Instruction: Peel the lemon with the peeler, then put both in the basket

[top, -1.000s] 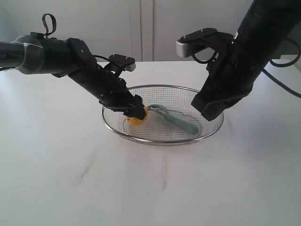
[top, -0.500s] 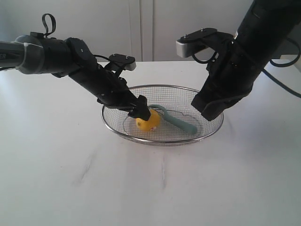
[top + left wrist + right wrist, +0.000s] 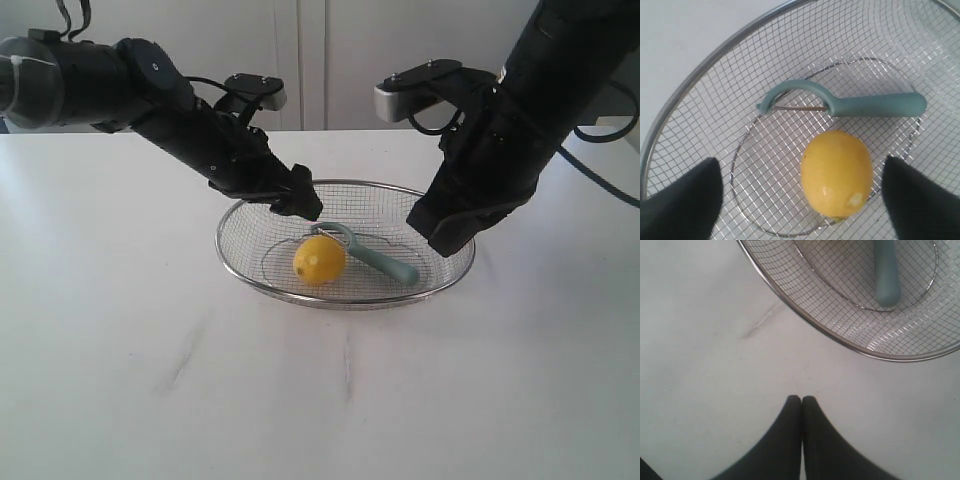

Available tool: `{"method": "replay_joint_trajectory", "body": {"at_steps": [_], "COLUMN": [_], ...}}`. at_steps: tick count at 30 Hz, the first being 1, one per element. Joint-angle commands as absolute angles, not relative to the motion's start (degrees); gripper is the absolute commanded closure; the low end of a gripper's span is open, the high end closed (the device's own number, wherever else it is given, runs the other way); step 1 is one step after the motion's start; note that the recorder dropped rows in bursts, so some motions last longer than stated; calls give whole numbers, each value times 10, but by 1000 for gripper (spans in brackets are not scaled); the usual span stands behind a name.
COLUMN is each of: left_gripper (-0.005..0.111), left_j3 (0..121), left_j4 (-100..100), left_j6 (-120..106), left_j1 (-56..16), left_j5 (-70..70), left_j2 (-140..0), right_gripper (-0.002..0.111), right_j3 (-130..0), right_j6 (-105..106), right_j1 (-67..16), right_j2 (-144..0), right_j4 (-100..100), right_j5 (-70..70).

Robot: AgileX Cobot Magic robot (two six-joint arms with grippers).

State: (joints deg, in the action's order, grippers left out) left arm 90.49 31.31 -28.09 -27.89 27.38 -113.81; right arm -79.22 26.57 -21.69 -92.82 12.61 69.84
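Inside the wide, shallow oval basket of silver wire mesh (image 3: 340,305), set on the white table (image 3: 150,350), both task items lie on the mesh floor. The small round yellow lemon (image 3: 320,259) sits toward the near side. The slim peeler with pale teal-green handle and curved Y-shaped head (image 3: 375,257) lies just behind it, head next to the lemon. Whether they touch cannot be told.

Left gripper (image 3: 300,205): hangs over the basket's rim on the left arm's side, above the lemon and clear of it. Its black fingers (image 3: 685,200) stand wide apart and hold nothing; in the wrist view the lemon shows between them, well below.

Right gripper (image 3: 801,402): poised over bare table just outside the rim, fingers pressed together, empty.

Rind looks whole and evenly yellow apart from one pale spot. No peeled strip is visible, so peeling cannot be confirmed.

Handling, as judged:
- Lemon: firm, light, smooth-skinned and round, so likely to roll on the mesh or squirt from a shallow pinch. Best hold is across its widest middle, fingers well down the sides.
- Peeler: stiff and light, lying flat. Take it mid-handle, away from the metal blade. The low profile means the fingers must reach nearly to the wire, which may snag.
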Motion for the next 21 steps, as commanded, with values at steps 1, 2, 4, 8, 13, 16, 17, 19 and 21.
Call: {"method": "replay_joint_trajectory", "body": {"at_steps": [1,2,4,8,13,16,17,19,21], "left_gripper": [64,86,106,106,106,106,106,106,106], "left_j3": [909,909,911,910,910,910,910,910,910], "left_j4": [322,322,316,316,316,316,316,316,316], "left_j6": [-263,-258,-262,-263,-263,-263,-263,-263,-263], "left_j1": [-281,-281,-281,-281,-281,-281,-281,-281,-281], "left_j5": [307,313,317,313,313,313,313,313,313], "left_j2": [-1113,-1109,-1106,-1105,-1105,-1105,-1105,-1105,-1105], "right_gripper": [108,108,108,108,108,108,108,108,108], "right_j3": [-790,-790,-790,-790,-790,-790,-790,-790,-790], "right_j6": [266,266,266,266,266,266,266,266,266], "right_j1": [-216,-216,-216,-216,-216,-216,-216,-216,-216], "right_j2": [-923,-923,-923,-923,-923,-923,-923,-923,-923], "right_j4": [123,123,123,123,123,123,123,123,123], "right_j5": [700,700,700,700,700,700,700,700,700]}}
